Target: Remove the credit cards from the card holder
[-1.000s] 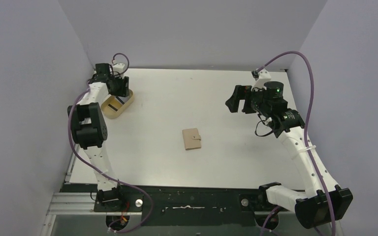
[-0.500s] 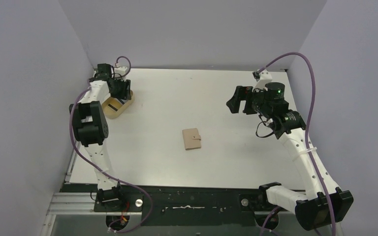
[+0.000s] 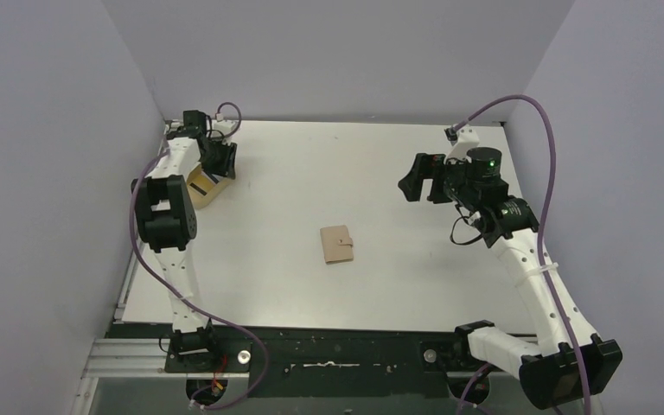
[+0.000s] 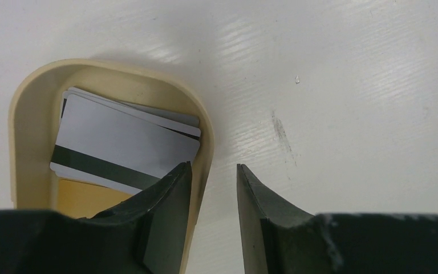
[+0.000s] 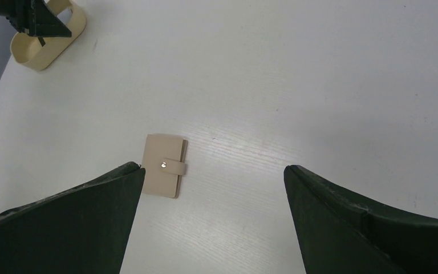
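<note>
Overhead, the tan card holder (image 3: pixel 336 244) is seen closed at mid worktop (image 3: pixel 380 156); the left hand (image 3: pixel 219 162) is poised over an oval tray (image 3: pixel 197 192) at far left. From the left wrist, the credit cards (image 4: pixel 126 142) are seen stacked in that tray, the hand narrowly parted astride its rim. From the right wrist, the right hand (image 5: pixel 214 167) is spread wide, empty, above the card holder.

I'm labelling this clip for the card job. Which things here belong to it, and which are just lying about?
Belongs to the job:
- card holder, snapped shut, mid-table
- credit cards, stacked in the tray

Just there:
- oval tray, not named in the job, though it holds the cards
</note>
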You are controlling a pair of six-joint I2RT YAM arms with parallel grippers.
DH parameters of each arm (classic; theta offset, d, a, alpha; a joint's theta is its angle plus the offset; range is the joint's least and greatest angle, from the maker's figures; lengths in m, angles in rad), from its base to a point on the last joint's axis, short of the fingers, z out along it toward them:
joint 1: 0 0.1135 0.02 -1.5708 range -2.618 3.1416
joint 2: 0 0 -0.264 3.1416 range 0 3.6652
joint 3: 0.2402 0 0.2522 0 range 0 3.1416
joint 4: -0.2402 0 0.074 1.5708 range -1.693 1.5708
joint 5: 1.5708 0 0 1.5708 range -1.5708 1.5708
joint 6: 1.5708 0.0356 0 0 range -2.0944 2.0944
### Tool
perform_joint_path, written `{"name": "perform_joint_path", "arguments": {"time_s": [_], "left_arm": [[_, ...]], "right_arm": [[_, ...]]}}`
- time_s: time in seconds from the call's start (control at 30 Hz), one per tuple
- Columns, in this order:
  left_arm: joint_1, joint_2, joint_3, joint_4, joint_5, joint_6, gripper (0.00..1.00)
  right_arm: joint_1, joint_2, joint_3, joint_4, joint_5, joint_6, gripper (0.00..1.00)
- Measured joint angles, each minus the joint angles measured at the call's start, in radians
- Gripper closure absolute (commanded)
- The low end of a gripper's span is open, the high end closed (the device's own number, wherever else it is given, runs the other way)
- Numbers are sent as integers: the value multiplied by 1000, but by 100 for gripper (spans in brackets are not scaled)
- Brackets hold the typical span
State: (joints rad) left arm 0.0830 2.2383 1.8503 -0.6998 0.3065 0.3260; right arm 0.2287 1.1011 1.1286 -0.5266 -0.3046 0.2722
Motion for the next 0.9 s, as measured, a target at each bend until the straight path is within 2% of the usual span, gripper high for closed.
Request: {"name": "perform_joint_path", "arguments": {"time_s": [0.27, 0.33, 0.4, 0.5, 0.9], "left_arm": [[-7, 31, 29, -39, -26, 0, 76], [-7, 43, 38, -47, -34, 0, 80], [-7, 56, 56, -62, -42, 0, 91], [-8, 70, 81, -74, -51, 3, 100], [-72, 70, 92, -97, -91, 10, 100]], "right_arm": [[0, -41, 0, -11, 0, 0, 0], [0, -56, 0, -16, 0, 0, 0], [0, -66, 0, -21, 0, -1, 0], [0, -75, 0, -26, 0, -2, 0], [0, -77, 0, -29, 0, -3, 0]]}}
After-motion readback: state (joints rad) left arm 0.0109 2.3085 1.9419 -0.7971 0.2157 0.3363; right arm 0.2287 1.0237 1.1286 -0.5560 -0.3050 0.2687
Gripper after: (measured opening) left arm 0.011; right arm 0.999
